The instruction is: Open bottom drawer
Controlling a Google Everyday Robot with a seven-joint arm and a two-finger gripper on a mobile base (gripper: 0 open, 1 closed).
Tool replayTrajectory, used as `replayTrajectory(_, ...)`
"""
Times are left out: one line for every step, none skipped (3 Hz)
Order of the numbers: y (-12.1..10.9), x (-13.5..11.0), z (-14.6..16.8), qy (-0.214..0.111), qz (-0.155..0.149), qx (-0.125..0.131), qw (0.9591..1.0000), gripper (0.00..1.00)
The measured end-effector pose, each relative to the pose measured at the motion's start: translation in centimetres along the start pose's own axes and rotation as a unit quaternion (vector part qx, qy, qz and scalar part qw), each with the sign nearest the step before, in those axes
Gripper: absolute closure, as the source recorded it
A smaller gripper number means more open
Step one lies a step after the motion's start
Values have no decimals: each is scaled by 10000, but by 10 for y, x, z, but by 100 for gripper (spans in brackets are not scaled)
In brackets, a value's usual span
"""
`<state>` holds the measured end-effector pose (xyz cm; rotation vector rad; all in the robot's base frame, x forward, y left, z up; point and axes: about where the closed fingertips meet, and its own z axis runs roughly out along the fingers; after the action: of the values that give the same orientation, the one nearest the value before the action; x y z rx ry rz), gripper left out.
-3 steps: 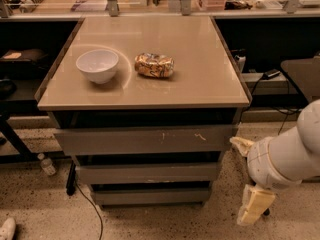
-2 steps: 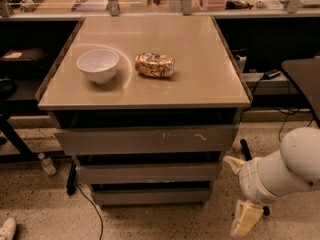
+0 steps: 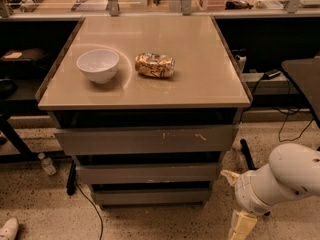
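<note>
The bottom drawer [image 3: 150, 196] is the slimmest grey front, lowest in the cabinet, just above the floor, and it looks pushed in. Above it are the mid-width drawer [image 3: 147, 174] and the widest drawer [image 3: 145, 140] with pale scratch marks. My gripper [image 3: 236, 201] hangs low at the cabinet's lower right corner, just right of the bottom drawer's end, on a white arm [image 3: 287, 176]. Its two cream fingers [image 3: 242, 224] are spread apart and hold nothing. It does not touch the drawer.
On the tan cabinet top [image 3: 200, 79] stand a white bowl [image 3: 98, 64] and a patterned can lying on its side. A black cable [image 3: 92, 209] and a small bottle [image 3: 48, 164] lie on the speckled floor at the left. A dark table [image 3: 305, 79] stands at the right.
My arm has dropped lower and moved slightly left, bringing the gripper down beside the cabinet's lower right corner. The drawers have not moved.
</note>
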<state>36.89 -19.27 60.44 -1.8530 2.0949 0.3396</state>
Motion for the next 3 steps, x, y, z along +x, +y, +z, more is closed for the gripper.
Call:
replayTrajectory(3, 8, 33, -169, 137, -330, 9992, 0)
replayTrajectory(-14, 29, 89, -570, 161, -367, 9976, 0)
replayTrajectory(-33, 48, 139, -1010, -107, -170, 9947, 0)
